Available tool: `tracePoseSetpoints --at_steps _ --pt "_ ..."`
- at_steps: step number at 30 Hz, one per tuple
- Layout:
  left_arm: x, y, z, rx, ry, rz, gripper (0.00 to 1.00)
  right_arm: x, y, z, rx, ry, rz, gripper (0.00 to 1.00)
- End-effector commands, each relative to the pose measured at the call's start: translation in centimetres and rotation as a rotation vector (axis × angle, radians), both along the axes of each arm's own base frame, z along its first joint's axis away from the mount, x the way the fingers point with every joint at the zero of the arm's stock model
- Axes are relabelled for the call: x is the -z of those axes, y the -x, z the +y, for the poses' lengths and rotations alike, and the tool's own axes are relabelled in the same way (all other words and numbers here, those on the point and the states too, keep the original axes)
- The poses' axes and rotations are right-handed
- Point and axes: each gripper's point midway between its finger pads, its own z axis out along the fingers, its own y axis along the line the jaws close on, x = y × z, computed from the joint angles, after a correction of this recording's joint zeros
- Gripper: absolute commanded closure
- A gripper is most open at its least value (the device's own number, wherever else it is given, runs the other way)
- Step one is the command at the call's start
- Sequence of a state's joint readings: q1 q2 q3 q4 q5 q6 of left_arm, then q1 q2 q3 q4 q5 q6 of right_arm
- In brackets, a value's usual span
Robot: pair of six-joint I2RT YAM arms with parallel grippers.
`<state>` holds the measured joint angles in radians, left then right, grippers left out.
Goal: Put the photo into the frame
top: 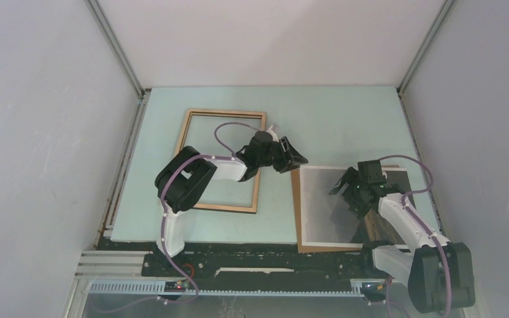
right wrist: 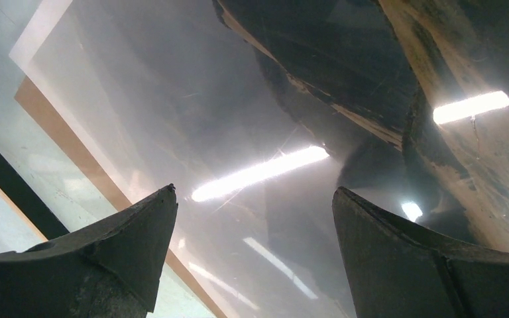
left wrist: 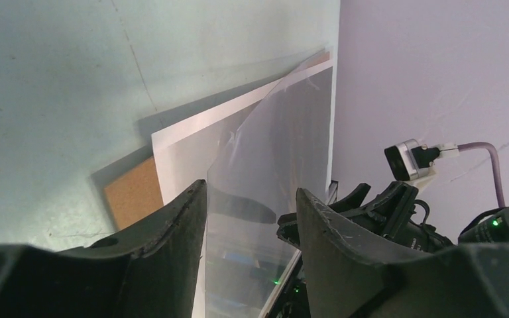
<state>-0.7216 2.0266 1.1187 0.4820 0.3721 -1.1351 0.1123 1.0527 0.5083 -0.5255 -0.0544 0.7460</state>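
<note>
The photo (top: 331,205) lies on a brown backing board (left wrist: 132,192), right of the wooden frame (top: 228,209). The right gripper (right wrist: 255,191) hovers above it, gaping wide and empty. The left gripper (left wrist: 252,189) sits at the photo's far-left corner, half open, with possibly a clear sheet between its fingers.

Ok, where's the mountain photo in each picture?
Top external: photo lies flat, right of centre.
Left wrist: photo in the middle, slanting up to the right.
Right wrist: photo fills most of the picture, shiny with light streaks.
Shared landmark: brown board peeking out beside it.
</note>
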Motion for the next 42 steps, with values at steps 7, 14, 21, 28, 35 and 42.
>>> tracePoseSetpoints --at_steps 7,14,21,28,35,42 --pt "-1.2 -0.8 -1.4 0.017 0.016 0.004 0.52 -0.2 -0.9 0.0 0.002 -0.005 -0.028 0.06" --pt "-0.8 -1.6 -1.3 0.004 -0.017 -0.020 0.70 -0.2 -0.9 0.2 -0.006 -0.012 -0.027 0.07" --pt "-0.4 -2.9 -1.2 0.008 -0.072 -0.056 0.92 -1.4 -0.6 1.0 -0.142 -0.003 -0.060 0.06" --pt "-2.8 -4.6 0.1 0.001 -0.095 -0.153 1.00 -5.0 -0.6 3.4 -0.316 -0.004 -0.206 0.03" --pt "-4.6 -6.0 4.0 -0.018 -0.063 -0.140 1.00 -6.5 -0.1 4.7 -0.364 -0.034 -0.252 0.00" --pt "-6.1 -6.8 8.5 -0.065 -0.072 -0.147 1.00 -6.8 -0.4 6.0 -0.390 -0.106 -0.257 0.00"
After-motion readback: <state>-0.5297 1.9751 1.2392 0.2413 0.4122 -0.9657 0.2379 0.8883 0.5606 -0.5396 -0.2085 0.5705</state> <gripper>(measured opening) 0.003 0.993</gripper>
